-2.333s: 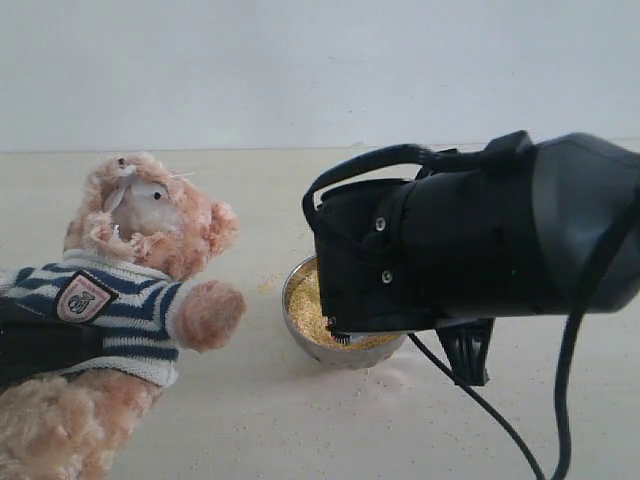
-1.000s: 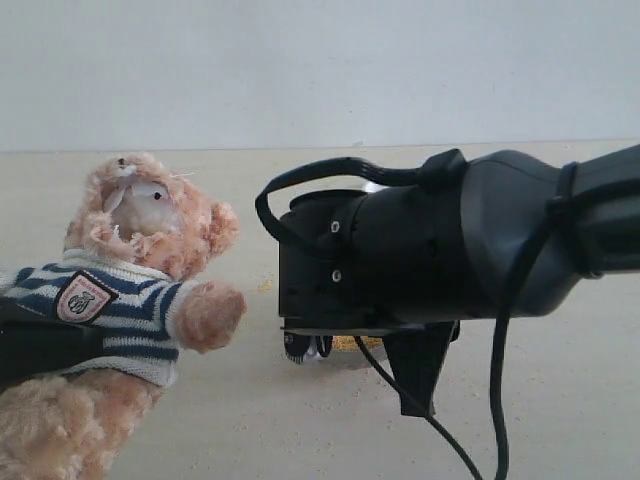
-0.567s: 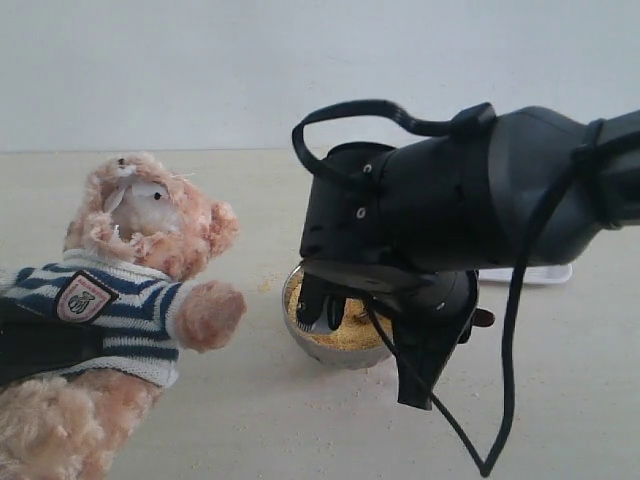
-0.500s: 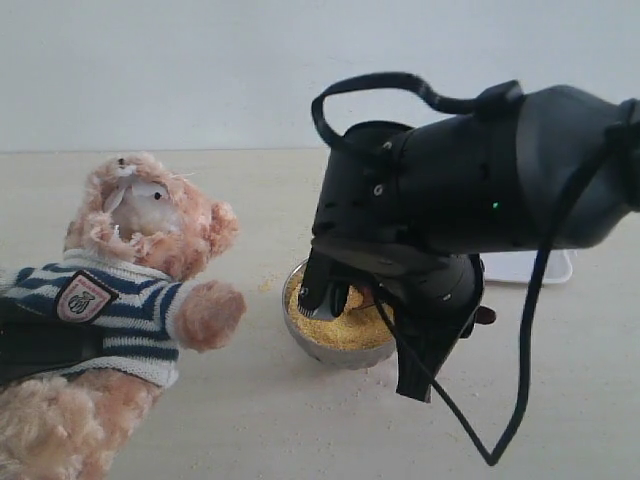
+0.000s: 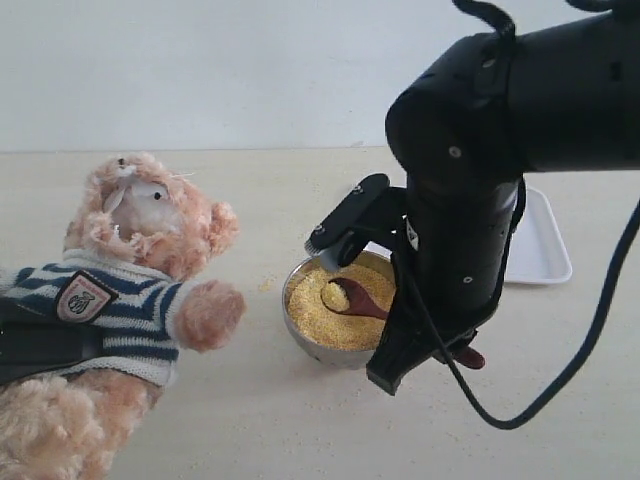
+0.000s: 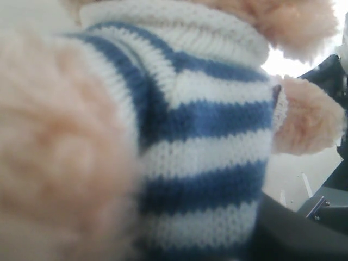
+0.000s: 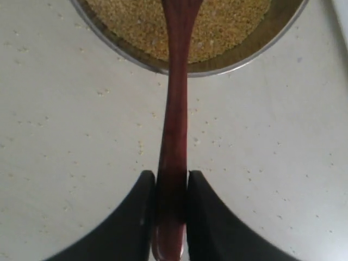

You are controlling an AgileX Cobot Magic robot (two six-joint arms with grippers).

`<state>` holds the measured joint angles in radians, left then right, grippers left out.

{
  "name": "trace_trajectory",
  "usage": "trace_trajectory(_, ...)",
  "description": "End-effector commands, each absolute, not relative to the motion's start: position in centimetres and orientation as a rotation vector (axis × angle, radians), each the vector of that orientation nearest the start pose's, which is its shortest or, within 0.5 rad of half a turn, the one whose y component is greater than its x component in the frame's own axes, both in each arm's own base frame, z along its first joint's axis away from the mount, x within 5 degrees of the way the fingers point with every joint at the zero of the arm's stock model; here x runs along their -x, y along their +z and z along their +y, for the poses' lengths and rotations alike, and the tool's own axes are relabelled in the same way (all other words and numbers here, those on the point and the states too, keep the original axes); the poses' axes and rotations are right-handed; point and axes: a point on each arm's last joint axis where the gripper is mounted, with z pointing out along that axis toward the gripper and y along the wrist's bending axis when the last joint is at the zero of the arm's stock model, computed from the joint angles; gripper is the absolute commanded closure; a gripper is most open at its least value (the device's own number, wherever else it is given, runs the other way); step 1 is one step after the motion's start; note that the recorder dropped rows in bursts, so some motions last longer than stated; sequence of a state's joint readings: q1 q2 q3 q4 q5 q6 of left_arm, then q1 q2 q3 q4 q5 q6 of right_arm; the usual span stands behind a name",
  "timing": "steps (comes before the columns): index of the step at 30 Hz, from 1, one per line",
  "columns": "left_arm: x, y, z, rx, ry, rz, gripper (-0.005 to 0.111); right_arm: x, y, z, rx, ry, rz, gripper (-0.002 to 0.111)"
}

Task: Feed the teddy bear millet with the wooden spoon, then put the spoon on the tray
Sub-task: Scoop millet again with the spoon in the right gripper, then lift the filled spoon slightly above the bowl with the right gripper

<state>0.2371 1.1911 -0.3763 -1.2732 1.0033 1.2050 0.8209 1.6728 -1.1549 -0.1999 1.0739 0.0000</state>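
The wooden spoon (image 7: 175, 130) is clamped by its handle, near the butt end, between the two black fingers (image 7: 136, 212) of my right gripper (image 7: 171, 182), which are narrowed right onto the wood. Its long axis runs straight out from the gripper, over the near rim of the steel bowl (image 7: 261, 49) and across the millet (image 7: 223, 27). My right wrist camera shows that grip plainly but cuts off the spoon's scoop end. The exterior camera gives me that end instead: the scoop sits over the middle of the grain with a small heap of millet in it. There the handle slopes down out of the bowl to the gripper, the butt poking out just past it.

Loose grains dot the table (image 5: 250, 420) under and around the gripper. The tray (image 5: 540, 250) lies behind the right arm. Only the exterior camera shows more than its edge.

The teddy bear (image 5: 140, 250) leans back beyond the bowl, on the side away from the gripper, muzzle up. The left gripper (image 5: 45, 345) is against its striped shirt; the left wrist camera sees mostly shirt and fur, so I cannot tell how it is set.
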Motion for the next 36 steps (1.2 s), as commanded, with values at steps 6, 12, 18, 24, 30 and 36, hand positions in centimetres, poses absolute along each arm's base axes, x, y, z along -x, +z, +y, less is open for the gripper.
trace_trajectory(6, -16.7, 20.1, -3.6, -0.145, -1.104, 2.352, 0.102, -22.5, 23.9, 19.6, 1.252, -0.12, 2.735, 0.108)
trace_trajectory(12, -16.7, 20.1, -3.6, -0.144, -1.102, 2.352, 0.102, -22.1, 23.7, 19.7, 1.244, -0.04, 2.761, 0.108)
trace_trajectory(18, -16.7, 20.1, -3.6, -0.144, -1.102, 2.352, 0.102, -22.1, 24.2, 19.5, 1.256, -0.02, 2.724, 0.108)
trace_trajectory(24, -16.7, 20.1, -3.6, -0.144, -1.102, 2.352, 0.102, -21.9, 25.0, 19.1, 1.249, -0.015, 2.707, 0.108)
trace_trajectory(30, -16.7, 20.1, -3.6, -0.145, -1.104, 2.352, 0.102, -21.5, 25.6, 19.0, 1.237, 0.007, 2.707, 0.108)
trace_trajectory(36, -16.7, 20.1, -3.6, -0.145, -1.104, 2.352, 0.102, -21.3, 25.7, 19.0, 1.236, 0.035, 2.707, 0.108)
